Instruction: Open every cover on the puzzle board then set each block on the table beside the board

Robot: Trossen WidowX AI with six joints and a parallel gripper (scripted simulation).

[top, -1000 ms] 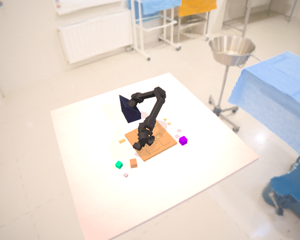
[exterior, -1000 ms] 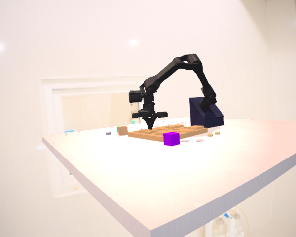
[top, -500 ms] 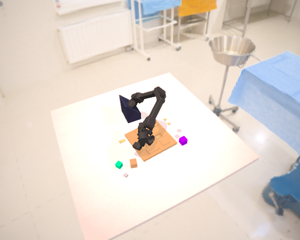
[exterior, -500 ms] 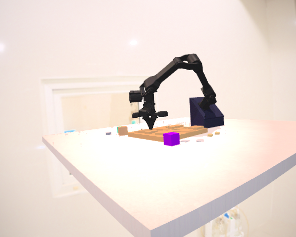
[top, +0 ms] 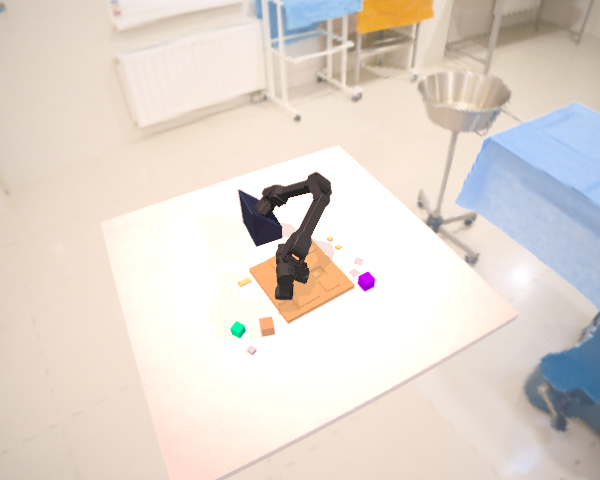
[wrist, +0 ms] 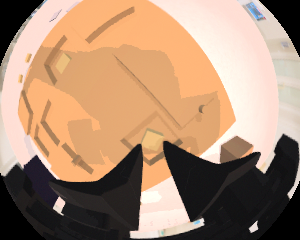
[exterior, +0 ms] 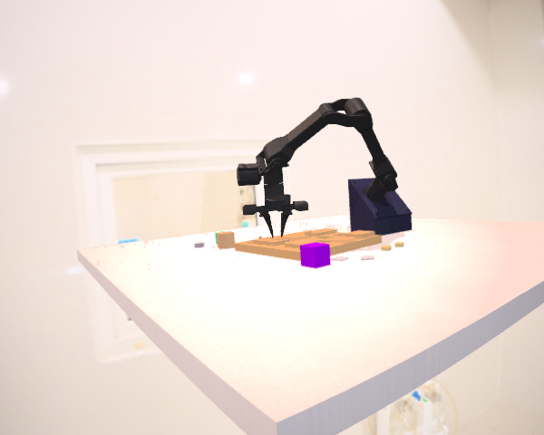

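The orange puzzle board (top: 340, 282) (exterior: 272, 250) (wrist: 190, 65) lies flat. My gripper (exterior: 277, 236) (wrist: 153, 144) is partly open and empty, its tips low over the board. A pale yellow block (wrist: 151, 137) sits in a well at the fingertips. Another pale yellow block (top: 316, 273) (wrist: 63, 63) sits in a well farther off. A small dark knob (wrist: 201, 109) shows near one board corner. The covers match the board's colour, so their exact positions are hard to tell. On the table, a yellow bar (top: 244, 281) and two small yellow blocks (top: 329, 238) (top: 338, 246) lie clear of the board.
Beside the board are a purple cube (top: 366, 281) (exterior: 315, 255), a brown-orange cube (top: 266, 326) (exterior: 225, 239) (wrist: 236, 149), a green cube (top: 237, 329), a small greyish cube (top: 251, 350) (exterior: 199, 245) and two flat pink pieces (top: 358, 260) (top: 354, 272). The arm's dark base (top: 259, 230) (exterior: 393, 223) stands behind.
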